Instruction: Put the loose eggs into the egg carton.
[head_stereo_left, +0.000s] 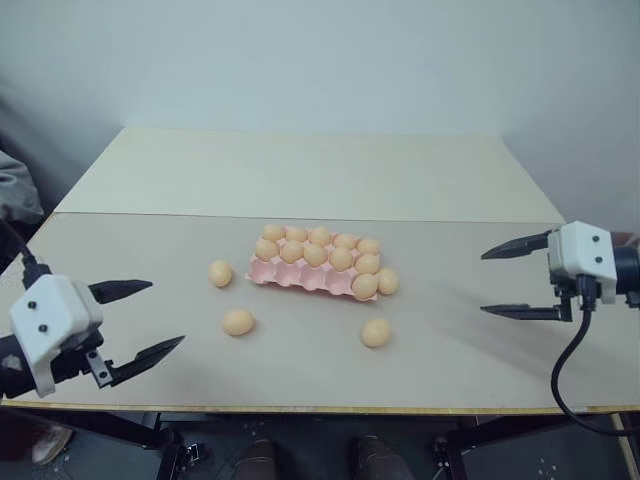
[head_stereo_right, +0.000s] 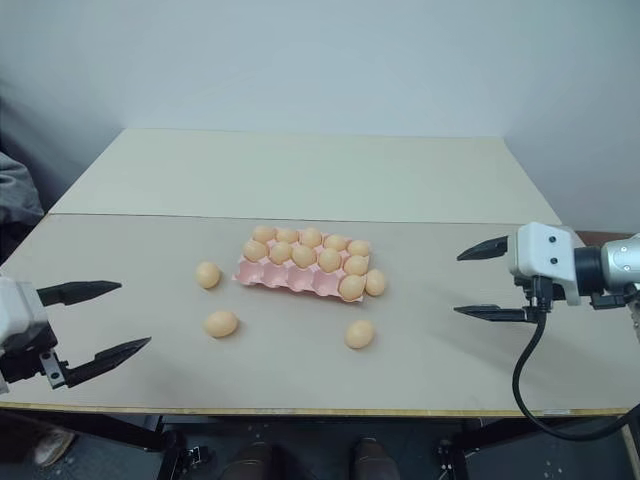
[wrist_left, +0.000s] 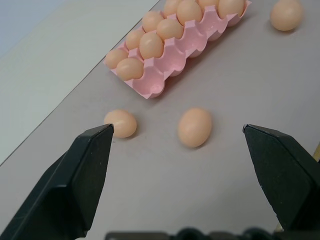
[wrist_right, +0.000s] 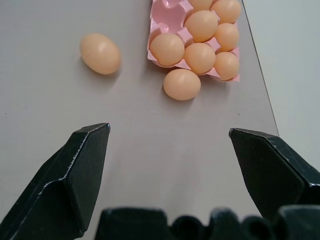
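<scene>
From the head views, a pale pink egg carton (head_stereo_left: 315, 268) sits mid-bench (head_stereo_left: 450, 360), its back rows filled. Four loose eggs (head_stereo_left: 238, 322) lie around it: two off its left side, one (head_stereo_left: 376, 333) in front of its right end, one (head_stereo_left: 387, 281) touching that end. The left tool (head_stereo_left: 135, 325) and right tool (head_stereo_left: 515, 281) hover wide apart, empty. In the left wrist view, the nearest egg (wrist_left: 195, 127) lies with its long axis pointing roughly toward the carton. In the right wrist view, an egg (wrist_right: 100, 53) lies aslant. They look smooth, light, prone to roll and possibly fragile; best pinched gently across the short middle.
</scene>
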